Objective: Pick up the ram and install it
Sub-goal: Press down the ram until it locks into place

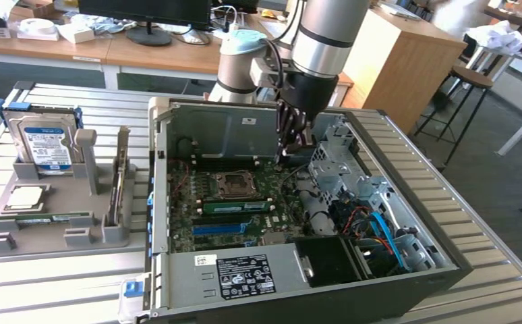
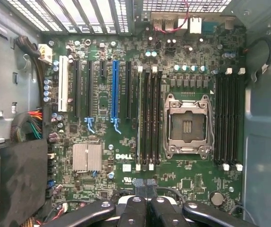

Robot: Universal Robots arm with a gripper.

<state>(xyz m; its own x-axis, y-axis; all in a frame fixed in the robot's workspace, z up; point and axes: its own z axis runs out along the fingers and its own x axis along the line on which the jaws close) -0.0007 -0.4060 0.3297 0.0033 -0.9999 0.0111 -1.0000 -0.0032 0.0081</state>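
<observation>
gripper (image 1: 293, 152) (image 2: 145, 189) is closed, fingertips pressed together with nothing between them. it hangs over the open dark-grey tower pc case (image 1: 158, 202), above the back part of the green motherboard (image 1: 209, 237) (image 2: 192, 184), touching nothing.

two green sticks in view:
- a long thin green circuit-board ram stick with a row of dark chips (image 1: 234, 204) stands upright in a board slot, between the silver cpu socket (image 1: 234, 182) (image 2: 187, 125) and the bright blue plastic slot strip (image 1: 229, 228) (image 2: 115, 90). in the wrist view it looks like the thin pale edge (image 2: 140, 118) in the slot of that bank furthest from the socket.
- a similar thin green strip (image 1: 52, 217) lies in a groove of the grey plastic parts fixture (image 1: 27, 239), well away from the gripper, at the exterior view's left of the case.

can't tell from this which one is the job's stick.

the cpu socket is open and bare. a boxy silver hard drive with a white-blue label (image 1: 47, 145) stands upright at the back of the fixture. case and fixture both sit on the slatted metal table (image 1: 63, 287).
</observation>
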